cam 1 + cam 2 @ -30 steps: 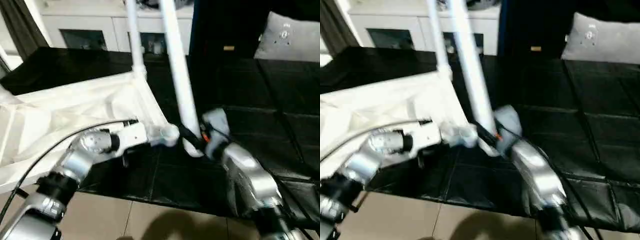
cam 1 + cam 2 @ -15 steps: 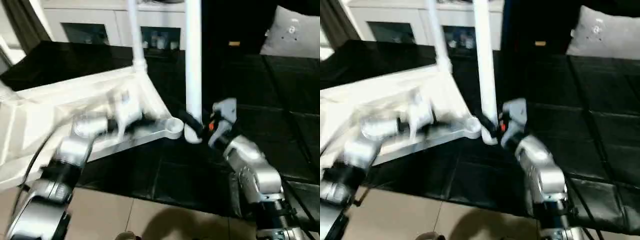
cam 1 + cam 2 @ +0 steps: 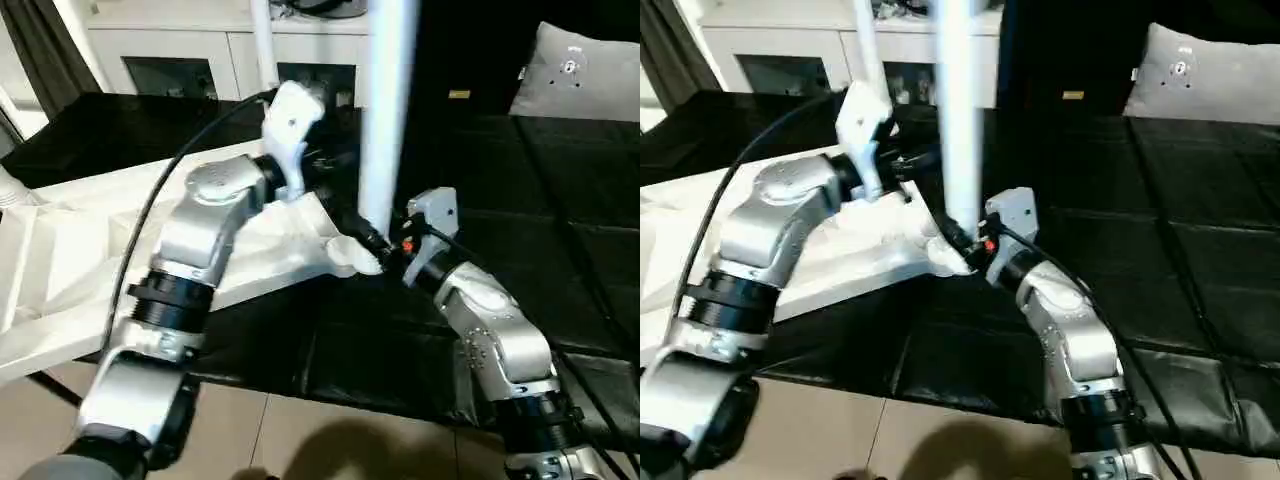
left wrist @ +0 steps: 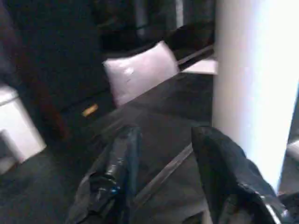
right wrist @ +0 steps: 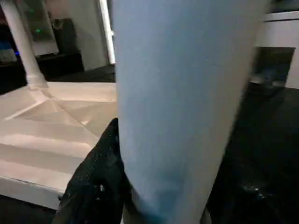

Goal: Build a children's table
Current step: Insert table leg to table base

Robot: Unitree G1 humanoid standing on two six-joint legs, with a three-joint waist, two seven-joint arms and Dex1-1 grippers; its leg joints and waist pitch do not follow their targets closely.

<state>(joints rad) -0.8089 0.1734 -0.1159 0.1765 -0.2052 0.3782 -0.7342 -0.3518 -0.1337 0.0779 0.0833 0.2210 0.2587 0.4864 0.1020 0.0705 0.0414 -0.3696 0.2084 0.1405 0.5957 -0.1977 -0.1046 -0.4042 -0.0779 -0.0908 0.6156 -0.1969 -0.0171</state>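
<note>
Tabletop (image 3: 70,270) lies underside-up at nine o'clock; my right jaws (image 3: 385,245) clamp the leg (image 3: 385,120) standing at its near corner socket (image 3: 345,255). Left jaws (image 4: 163,154) are parted, empty, beside it. A tilted leg could jam or miss the socket.

The white plastic table top (image 3: 70,260) lay upside down, its ribbed underside facing up, one rounded corner socket (image 3: 352,258) pointing toward the right. A long white tube leg (image 3: 385,110) stood upright with its lower end at that socket. A second, thinner-looking leg (image 3: 262,40) rose from the far corner.
</note>
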